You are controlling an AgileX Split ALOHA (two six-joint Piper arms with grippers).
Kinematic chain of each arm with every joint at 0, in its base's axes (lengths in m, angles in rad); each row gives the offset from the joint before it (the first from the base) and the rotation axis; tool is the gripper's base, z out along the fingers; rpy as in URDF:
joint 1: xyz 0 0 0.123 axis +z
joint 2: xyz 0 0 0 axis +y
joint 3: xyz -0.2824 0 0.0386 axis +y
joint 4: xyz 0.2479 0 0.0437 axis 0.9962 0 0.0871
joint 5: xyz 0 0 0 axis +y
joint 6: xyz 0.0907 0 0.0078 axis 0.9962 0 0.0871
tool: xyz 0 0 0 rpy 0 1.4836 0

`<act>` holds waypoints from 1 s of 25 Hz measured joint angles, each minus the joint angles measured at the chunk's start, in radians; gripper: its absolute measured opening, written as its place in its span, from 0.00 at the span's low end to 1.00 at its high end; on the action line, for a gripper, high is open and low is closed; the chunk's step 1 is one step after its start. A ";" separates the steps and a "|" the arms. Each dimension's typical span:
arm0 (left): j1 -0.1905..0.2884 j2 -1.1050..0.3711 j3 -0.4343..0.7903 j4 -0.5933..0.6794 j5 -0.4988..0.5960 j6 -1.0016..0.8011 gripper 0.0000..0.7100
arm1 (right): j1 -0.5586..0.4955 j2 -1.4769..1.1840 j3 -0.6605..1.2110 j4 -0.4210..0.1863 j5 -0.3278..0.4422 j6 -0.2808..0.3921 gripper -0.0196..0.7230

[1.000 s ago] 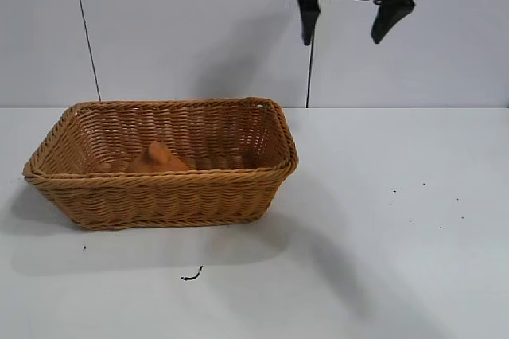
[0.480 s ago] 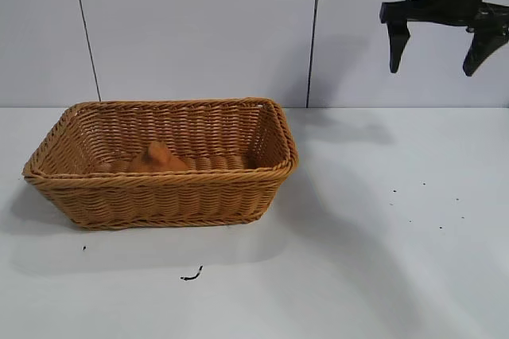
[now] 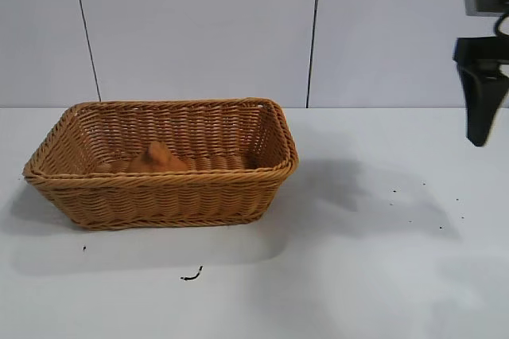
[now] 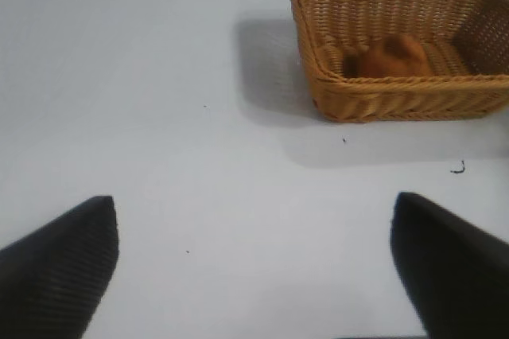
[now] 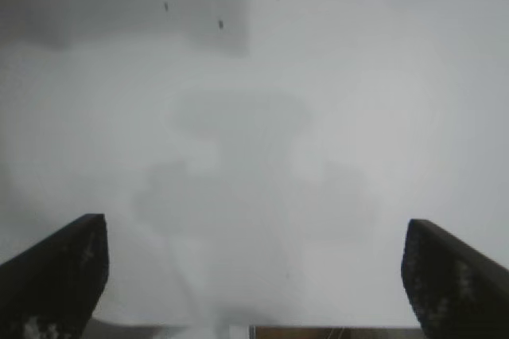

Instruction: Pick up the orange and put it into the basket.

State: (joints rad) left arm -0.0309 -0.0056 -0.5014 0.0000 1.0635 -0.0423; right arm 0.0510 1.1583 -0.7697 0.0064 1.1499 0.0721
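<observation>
Orange (image 3: 157, 157) lies inside the basket (image 3: 167, 192), near its middle, so by the exterior view the placing looks done; only parking the arms seems left. Right claw (image 3: 482, 108) hangs at the frame edge, well to the right of the basket, above the tabletop (image 3: 358, 275). From the left wrist, the left claw (image 4: 254, 267) is spread wide and empty, well apart from the basket, which holds only the orange. From the right wrist, the right claw's fingers (image 5: 56, 275) gape over bare tabletop, grasping nothing
</observation>
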 joint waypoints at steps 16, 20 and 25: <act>0.000 0.000 0.000 0.000 0.000 0.000 0.94 | 0.000 -1.037 0.278 0.010 -0.133 -0.128 0.96; 0.000 0.000 0.000 0.000 0.000 0.000 0.94 | 0.000 -1.158 0.278 0.010 -0.132 -0.128 0.96; 0.000 0.000 0.000 0.000 0.000 0.000 0.94 | 0.000 -1.162 0.278 0.010 -0.131 -0.128 0.96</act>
State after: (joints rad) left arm -0.0309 -0.0056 -0.5014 0.0000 1.0635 -0.0423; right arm 0.0510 -0.0037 -0.4918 0.0164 1.0191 -0.0554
